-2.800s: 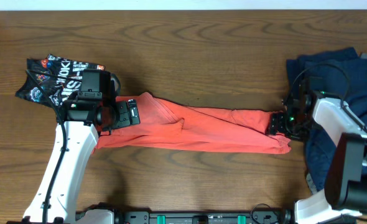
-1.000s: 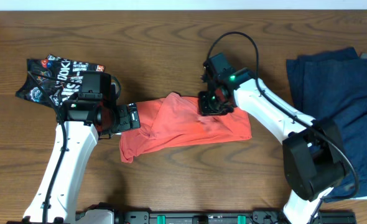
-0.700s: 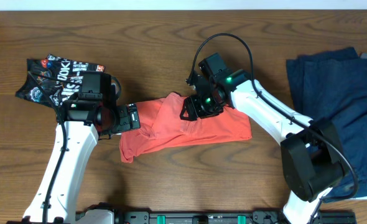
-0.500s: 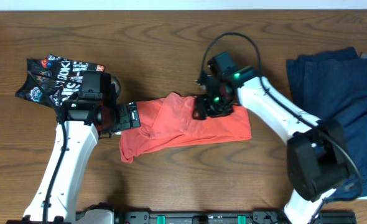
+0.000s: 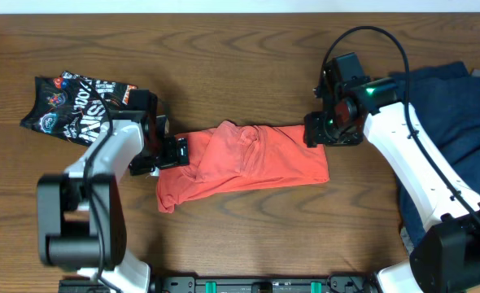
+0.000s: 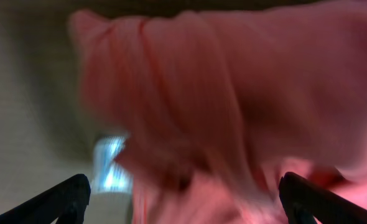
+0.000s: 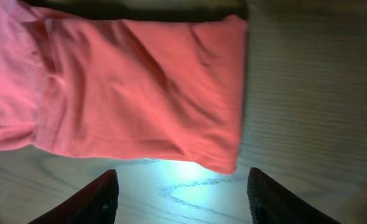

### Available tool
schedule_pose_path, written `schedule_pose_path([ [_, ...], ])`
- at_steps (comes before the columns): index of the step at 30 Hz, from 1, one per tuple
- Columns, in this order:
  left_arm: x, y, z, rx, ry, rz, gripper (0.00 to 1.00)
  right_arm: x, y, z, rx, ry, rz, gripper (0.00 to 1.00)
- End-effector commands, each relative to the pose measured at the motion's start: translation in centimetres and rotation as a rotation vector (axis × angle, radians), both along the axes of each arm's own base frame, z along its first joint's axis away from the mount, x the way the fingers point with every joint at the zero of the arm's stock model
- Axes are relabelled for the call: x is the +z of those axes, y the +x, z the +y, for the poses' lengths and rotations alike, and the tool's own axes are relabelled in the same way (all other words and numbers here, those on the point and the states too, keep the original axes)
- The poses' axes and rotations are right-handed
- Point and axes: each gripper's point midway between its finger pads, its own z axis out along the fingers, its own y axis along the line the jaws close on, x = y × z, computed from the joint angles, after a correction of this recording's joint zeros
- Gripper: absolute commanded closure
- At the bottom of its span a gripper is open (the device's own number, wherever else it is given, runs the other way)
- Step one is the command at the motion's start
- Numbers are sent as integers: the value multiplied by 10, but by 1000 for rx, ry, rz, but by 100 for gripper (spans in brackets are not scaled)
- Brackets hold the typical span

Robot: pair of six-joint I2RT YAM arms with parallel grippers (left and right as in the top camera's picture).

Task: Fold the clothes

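Coral-red T-shirt (image 5: pixel 256 163) lies bunched between the black printed garment (image 5: pixel 73 106) on its left and the navy garment (image 5: pixel 443 106) on its right. Only the wrist views show me jaws: right gripper (image 7: pixel 180 186) spread and empty by the shirt's right end. Left gripper (image 6: pixel 183 196) is spread too, its view blurred and filled with shirt.

A dark brown wood-grain table (image 5: pixel 224 65) fills the view; a pale strip (image 5: pixel 224 6) runs along its far edge at the top.

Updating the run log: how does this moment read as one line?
left gripper: open, at left end of red T-shirt | right gripper: open, by its right end | black garment, navy garment: lying aside
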Motion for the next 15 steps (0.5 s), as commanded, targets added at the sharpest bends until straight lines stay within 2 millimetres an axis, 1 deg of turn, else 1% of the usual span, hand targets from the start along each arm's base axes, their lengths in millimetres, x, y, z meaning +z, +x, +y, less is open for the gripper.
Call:
schedule_pose_path([
  [1,-4,3,-27,-75,-182,1,2,4,5,-6,-26,-15,-19,35],
  [2,-5,3,-34,-86,-223,6,2,4,6,-6,-27,-14,-23,35],
  [3,-5,2,-38,-87,-240,12,3,4,7,-6,-27,-13,-26,36],
  [4,-6,1,-41,-90,-251,19,11,4,8,-5,-27,-12,-28,35],
  [5,-6,-1,-44,-94,-263,25,26,4,8,-5,-27,-11,-31,36],
  [6,-6,-3,-45,-96,-268,32,46,5,9,-5,-27,-10,-34,36],
  [7,-5,-4,-48,-102,-275,36,58,5,9,-5,-27,-10,-35,35],
  [8,-4,-6,-50,-104,-289,42,75,5,9,-6,-29,-12,-36,35],
  [9,-3,-6,-50,-102,-296,43,85,4,10,-7,-30,-15,-36,36],
  [10,-1,-7,-50,-96,-303,45,92,4,10,-9,-35,-26,-36,36],
  [11,1,-6,-48,-89,-304,41,94,4,10,-12,-39,-40,-37,36],
  [13,11,-2,-38,-61,-295,28,94,3,11,-22,-56,-78,-40,36],
  [15,26,6,-13,12,-246,20,94,2,12,-33,-77,-109,-39,36],
])
